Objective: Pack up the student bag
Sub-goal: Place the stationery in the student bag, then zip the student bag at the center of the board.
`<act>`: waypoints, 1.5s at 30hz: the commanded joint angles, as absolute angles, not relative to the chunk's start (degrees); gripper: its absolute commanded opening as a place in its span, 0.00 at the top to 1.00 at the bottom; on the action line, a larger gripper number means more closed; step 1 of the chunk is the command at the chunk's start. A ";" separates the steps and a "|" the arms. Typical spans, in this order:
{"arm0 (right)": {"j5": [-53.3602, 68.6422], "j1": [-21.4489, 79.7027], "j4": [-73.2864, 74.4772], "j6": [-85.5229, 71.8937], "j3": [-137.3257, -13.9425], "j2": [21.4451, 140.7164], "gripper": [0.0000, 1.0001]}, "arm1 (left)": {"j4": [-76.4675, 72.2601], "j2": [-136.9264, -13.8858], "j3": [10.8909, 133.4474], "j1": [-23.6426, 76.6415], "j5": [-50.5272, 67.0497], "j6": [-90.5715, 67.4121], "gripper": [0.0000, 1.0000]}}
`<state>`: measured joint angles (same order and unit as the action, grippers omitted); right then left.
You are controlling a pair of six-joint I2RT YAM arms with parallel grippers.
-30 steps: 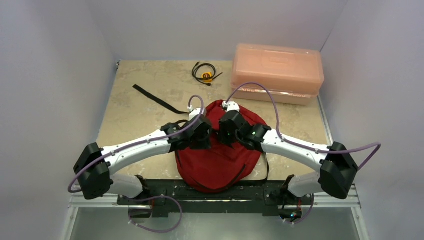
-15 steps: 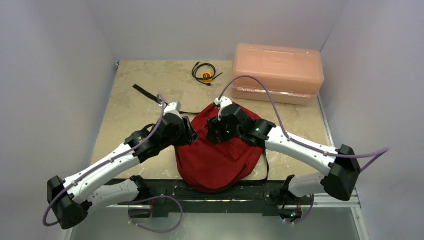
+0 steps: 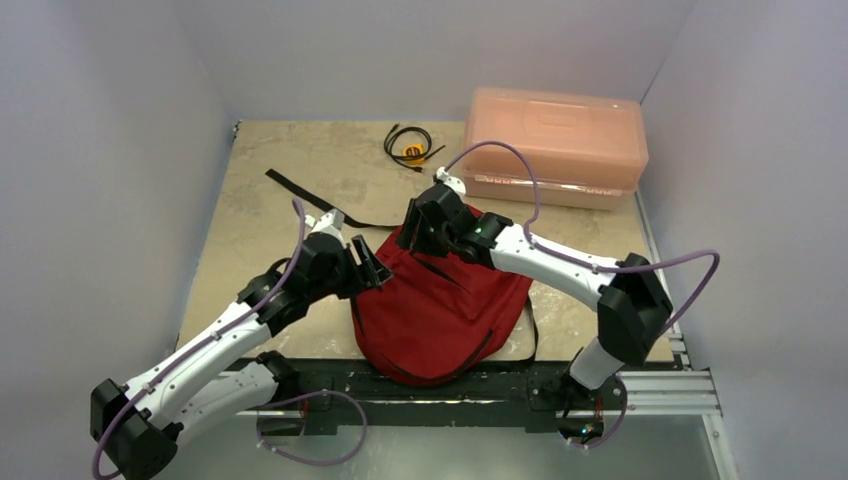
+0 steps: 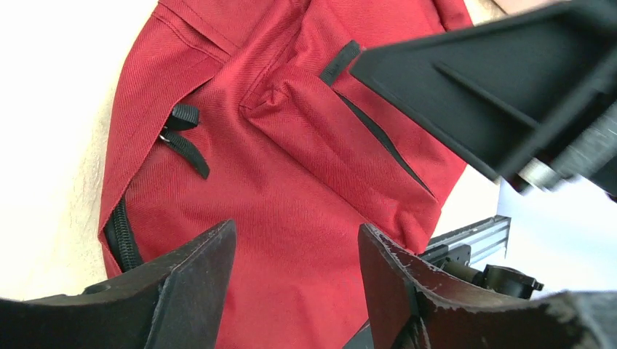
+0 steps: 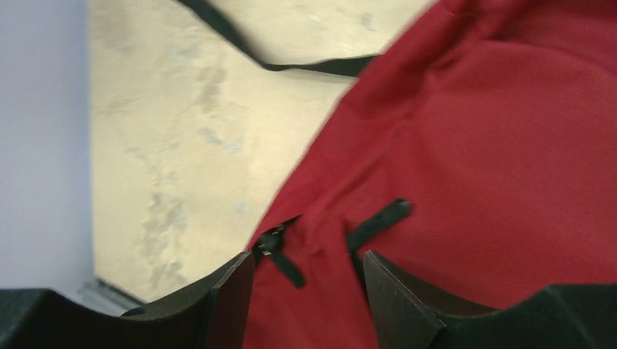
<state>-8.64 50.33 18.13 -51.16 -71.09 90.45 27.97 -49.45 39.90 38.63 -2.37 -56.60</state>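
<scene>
The student bag [image 3: 440, 310], dark red with black zippers, lies flat near the table's front edge. My left gripper [image 3: 372, 265] is open and empty at the bag's upper left edge. In the left wrist view its gripper [image 4: 298, 247] hangs over red fabric, with two black zipper pulls [image 4: 185, 142] ahead on the left. My right gripper [image 3: 415, 235] is open and empty above the bag's top left. In the right wrist view its gripper [image 5: 309, 273] sits just behind a zipper pull [image 5: 280, 256] and a second black tab [image 5: 378, 222].
A pink translucent plastic box [image 3: 555, 145] stands at the back right. A coiled black cable [image 3: 410, 145] lies at the back centre. A black strap [image 3: 310, 200] runs from the bag towards the back left, and it also shows in the right wrist view [image 5: 291, 64].
My left arm has swung left, off the bag's top to its left edge. My right gripper has moved left and farther back across the bag's top.
</scene>
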 commanded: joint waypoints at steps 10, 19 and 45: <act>-32.07 53.80 36.07 -61.09 -85.09 102.95 0.38 | 30.40 -39.06 38.10 38.33 -8.88 -56.35 0.35; -44.12 58.07 51.44 -64.64 -97.73 114.78 0.41 | 31.22 -38.05 37.55 38.32 -9.54 -55.70 0.36; -38.30 61.09 9.19 -53.57 -62.54 87.30 1.00 | 21.66 -66.45 46.00 33.30 7.94 -59.27 0.05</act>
